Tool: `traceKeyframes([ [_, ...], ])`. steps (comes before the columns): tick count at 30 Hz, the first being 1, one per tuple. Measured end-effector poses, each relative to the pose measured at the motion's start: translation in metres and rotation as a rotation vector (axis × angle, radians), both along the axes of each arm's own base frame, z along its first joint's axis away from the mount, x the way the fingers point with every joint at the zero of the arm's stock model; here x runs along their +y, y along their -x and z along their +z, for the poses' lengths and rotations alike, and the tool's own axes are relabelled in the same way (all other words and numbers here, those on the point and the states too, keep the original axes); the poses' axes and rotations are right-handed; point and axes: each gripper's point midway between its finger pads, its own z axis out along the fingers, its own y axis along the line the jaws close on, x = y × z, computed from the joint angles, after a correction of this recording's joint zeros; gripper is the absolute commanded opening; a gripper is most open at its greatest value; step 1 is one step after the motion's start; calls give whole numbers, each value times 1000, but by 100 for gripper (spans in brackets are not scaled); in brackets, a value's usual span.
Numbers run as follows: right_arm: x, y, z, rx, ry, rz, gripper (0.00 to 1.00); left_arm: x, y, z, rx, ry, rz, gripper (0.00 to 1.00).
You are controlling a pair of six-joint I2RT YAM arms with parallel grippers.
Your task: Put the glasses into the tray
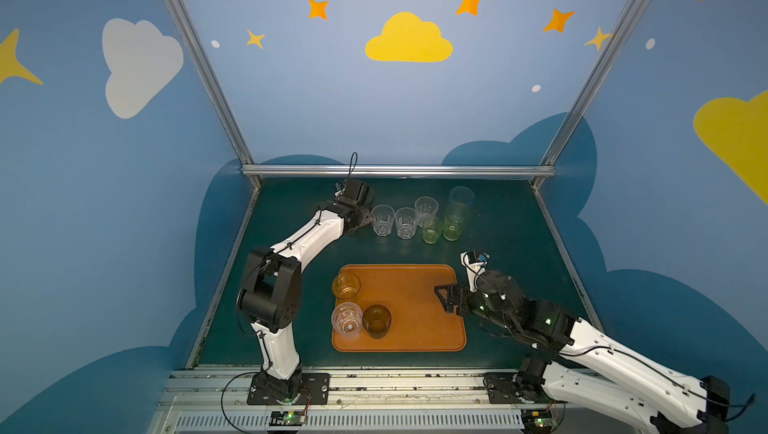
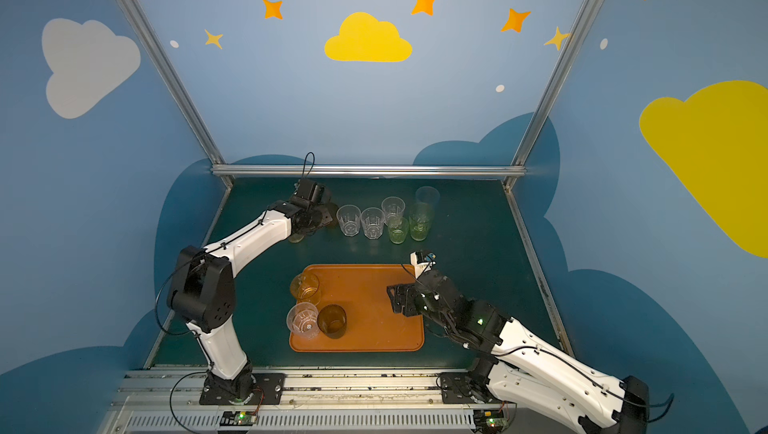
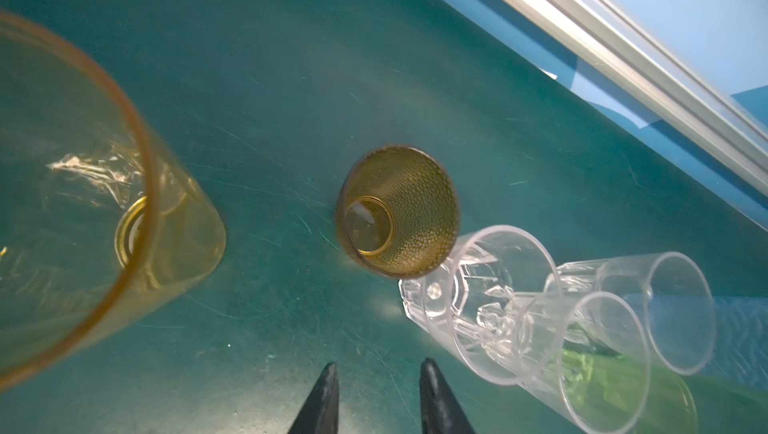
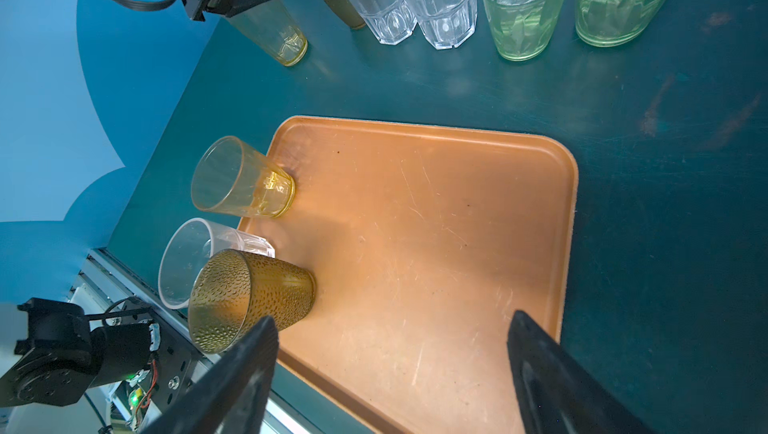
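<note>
Dimpled brown tumbler (image 3: 399,212) stands upright just ahead of the left gripper (image 3: 379,369), its barely parted jaws empty, beyond the tray (image 1: 415,299)'s far-left corner; right gripper (image 4: 392,317) gapes wide above that tray.

One orange tray (image 1: 419,282) and eleven glasses (image 1: 406,223): four short clear faceted (image 1: 382,220), two dark brown (image 1: 376,321), one short amber (image 1: 345,286), one short green (image 1: 432,230), one tall amber (image 4: 270,25), one tall green (image 1: 454,228) and one tall greyish-clear (image 1: 461,197).
</note>
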Motion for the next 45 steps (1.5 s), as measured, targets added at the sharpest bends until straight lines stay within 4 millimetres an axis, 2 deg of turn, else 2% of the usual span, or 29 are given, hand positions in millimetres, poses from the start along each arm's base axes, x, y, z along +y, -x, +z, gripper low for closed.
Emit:
traceKeyframes([
  [8,-5,0,3,-16,-15,-16,86,11,-15,-13,39,-28,24,26],
  [14,-10,2,-14,9,16,-21,86,18,-23,-24,64,-52,28,23],
  [23,-10,2,-16,16,12,-24,86,28,-34,-34,87,-63,47,22],
  [38,-12,2,-18,21,8,-36,86,25,-39,-28,77,-45,37,21],
  [45,-12,0,-17,18,3,-41,86,21,-49,-39,88,-42,32,21],
])
